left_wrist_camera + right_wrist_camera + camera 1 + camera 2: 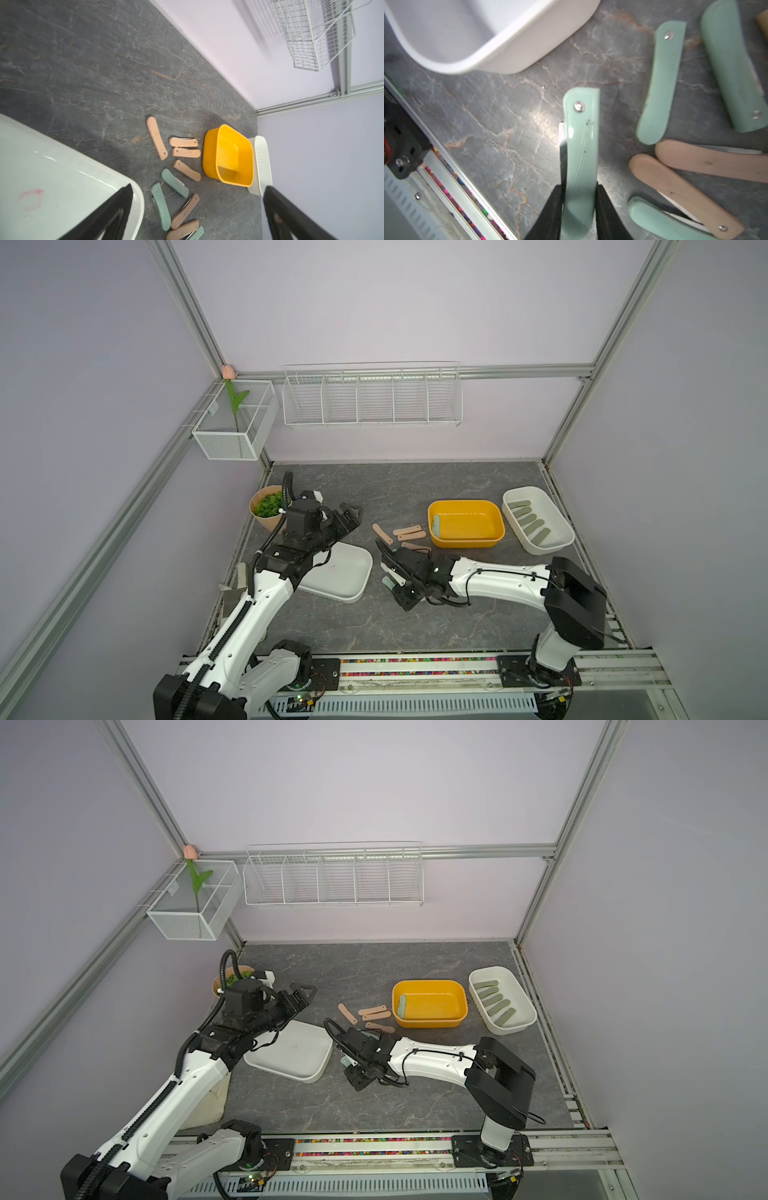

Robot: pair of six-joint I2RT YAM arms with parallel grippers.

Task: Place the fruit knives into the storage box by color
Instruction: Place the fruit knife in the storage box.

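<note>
The right hand was clamped on a mint knife by one end only, low over the counter, so the long free end could pivot or slip out on the way to the yellow box, where its twin already lay. A sliver of blade showed along its edge and might swing open if jolted. The left hand, spread wide near the white box, sat close enough that a careless sweep could clip it.
</note>
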